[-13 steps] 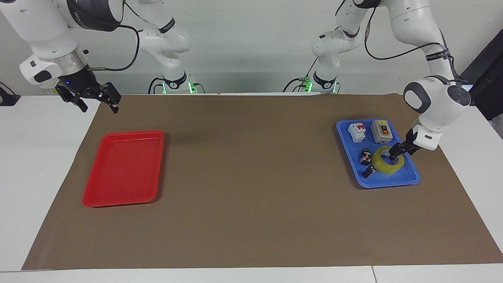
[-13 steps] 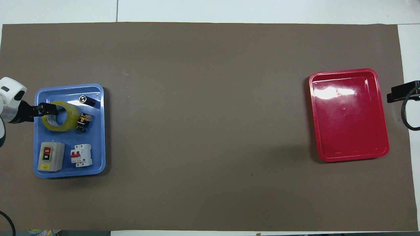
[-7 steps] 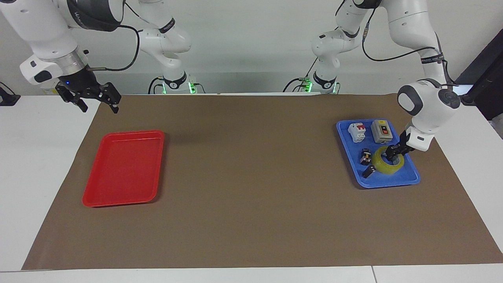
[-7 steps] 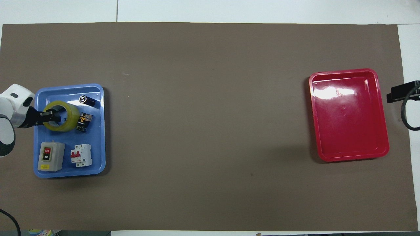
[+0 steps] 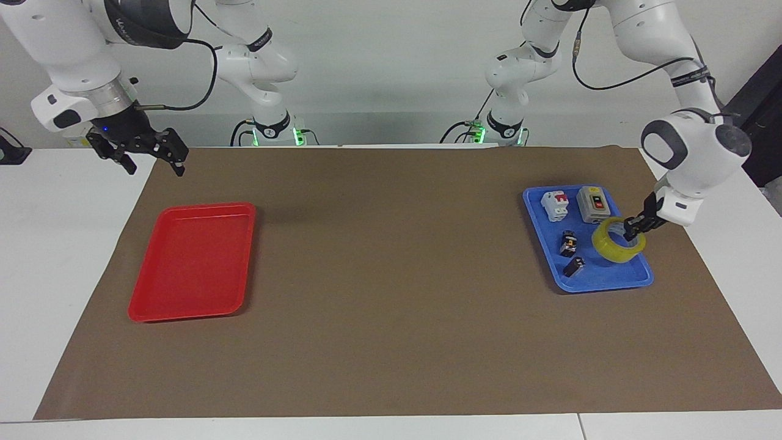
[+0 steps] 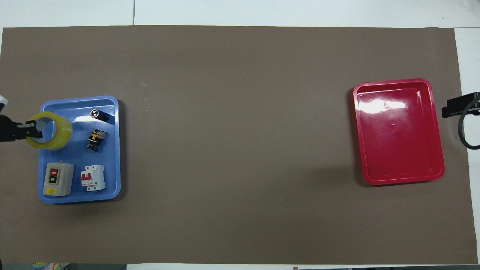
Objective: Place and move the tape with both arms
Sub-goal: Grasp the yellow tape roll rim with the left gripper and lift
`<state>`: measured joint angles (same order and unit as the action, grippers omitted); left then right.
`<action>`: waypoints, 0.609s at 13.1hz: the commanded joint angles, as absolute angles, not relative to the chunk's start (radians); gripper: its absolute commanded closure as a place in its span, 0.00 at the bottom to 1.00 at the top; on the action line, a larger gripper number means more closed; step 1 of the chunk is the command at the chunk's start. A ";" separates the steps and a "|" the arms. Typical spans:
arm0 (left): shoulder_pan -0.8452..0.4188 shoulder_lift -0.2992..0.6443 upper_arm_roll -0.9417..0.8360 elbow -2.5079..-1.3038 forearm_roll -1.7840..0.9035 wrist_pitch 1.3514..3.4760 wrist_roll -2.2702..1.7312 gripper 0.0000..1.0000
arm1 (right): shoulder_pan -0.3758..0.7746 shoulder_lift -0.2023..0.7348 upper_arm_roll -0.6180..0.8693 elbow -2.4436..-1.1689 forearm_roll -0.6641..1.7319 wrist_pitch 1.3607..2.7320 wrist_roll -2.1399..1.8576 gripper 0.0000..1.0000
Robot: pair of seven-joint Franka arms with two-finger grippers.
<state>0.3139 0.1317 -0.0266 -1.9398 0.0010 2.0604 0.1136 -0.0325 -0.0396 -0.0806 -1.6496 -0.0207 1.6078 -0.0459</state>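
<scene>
The yellow tape roll (image 5: pixel 617 247) hangs in the air over the blue tray (image 5: pixel 602 280), at the tray's edge toward the left arm's end of the table. My left gripper (image 5: pixel 632 231) is shut on the roll's wall and holds it lifted. In the overhead view the tape (image 6: pixel 54 131) overlaps the tray's (image 6: pixel 112 157) outer edge, with the left gripper (image 6: pixel 30 129) on its rim. My right gripper (image 5: pixel 153 160) waits in the air above the table's corner near the red tray (image 5: pixel 192 263), its fingers spread apart and empty.
In the blue tray lie a grey switch box (image 5: pixel 594 203), a white and red breaker (image 5: pixel 555 205), and two small black parts (image 5: pixel 568 242) (image 5: pixel 573 266). The red tray (image 6: pixel 398 131) holds nothing. A brown mat (image 5: pixel 391 275) covers the table.
The left gripper closed on the tape and lifted it off the blue tray, moving it up and toward the tray's outer edge. The right arm has not moved.
</scene>
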 commanded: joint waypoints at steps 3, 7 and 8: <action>0.209 -0.049 -0.038 -1.991 0.000 1.960 0.107 1.00 | -0.041 -0.055 -0.072 -1.671 -0.018 1.623 -0.069 0.00; -0.044 -0.037 -0.043 -2.013 0.055 1.974 -0.165 1.00 | -0.041 -0.055 -0.066 -1.671 -0.018 1.623 -0.068 0.00; -0.139 -0.017 -0.041 -2.020 0.061 1.997 -0.252 1.00 | -0.041 -0.055 -0.066 -1.671 -0.018 1.624 -0.067 0.00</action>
